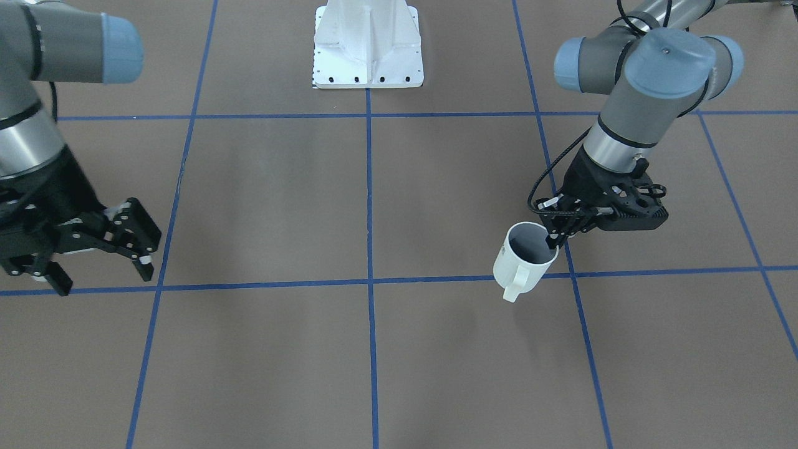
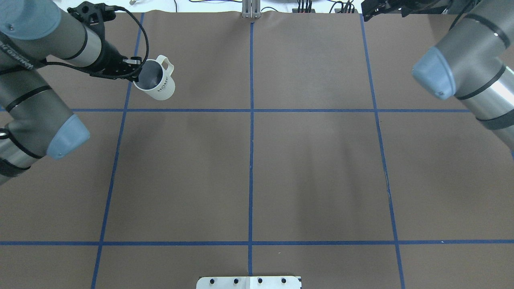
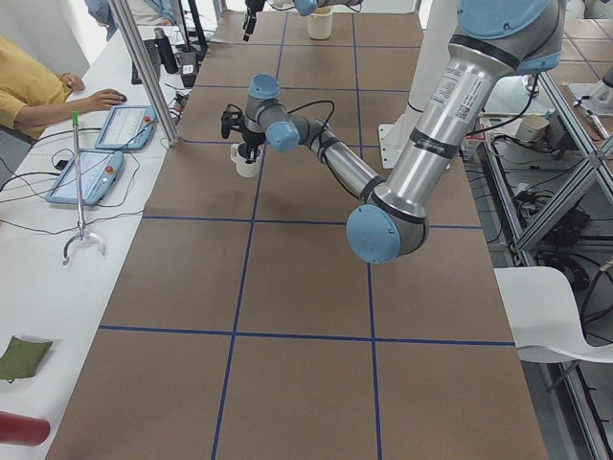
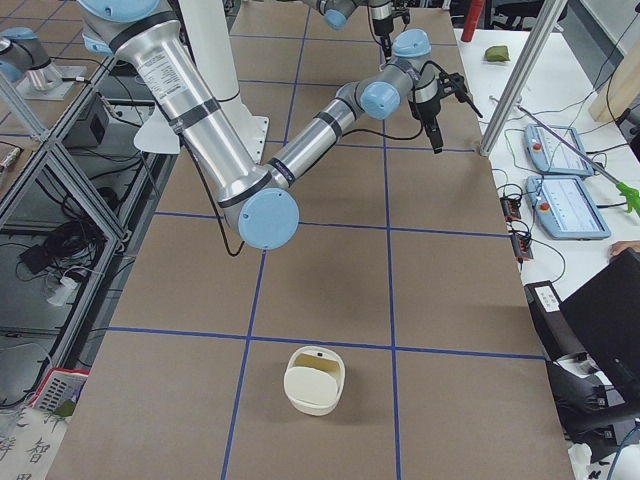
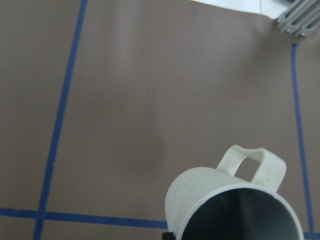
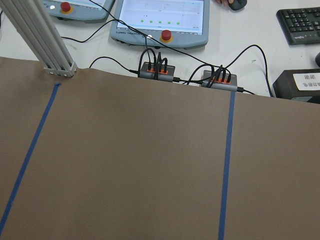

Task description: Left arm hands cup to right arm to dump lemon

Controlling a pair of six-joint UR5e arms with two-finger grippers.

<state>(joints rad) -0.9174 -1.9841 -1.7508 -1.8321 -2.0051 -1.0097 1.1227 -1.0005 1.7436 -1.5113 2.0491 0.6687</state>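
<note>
Exterior front-facing view showed the left gripper [image 1: 553, 238] pinched shut on the rim of the cup [image 1: 520, 265]. One finger reached down inside the mouth and the other pressed against the outside of the wall. The cup was a small white mug with a smooth wall. Its handle pointed away from the robot, and dark letters reading "HOME" showed on its side in the overhead view. It was held over the robot's left side of the table [image 1: 280, 199], just beside a crossing of the blue tape lines [image 1: 369, 187]. Its base did not touch the brown surface. Its inside showed as smooth dark grey wall, and the bottom was too shadowed to make out any contents.

The right gripper [image 1: 105, 280] hovered at the opposite side of the table, well apart from the cup, with its jaws spread wide and nothing between them.

In the exterior right view a second vessel, a cream container [image 4: 313, 380], stood upright on the table at the robot's right end, well apart from both grippers. Its inside looked pale cream, and what lay in it, if anything, could not be told.
</note>
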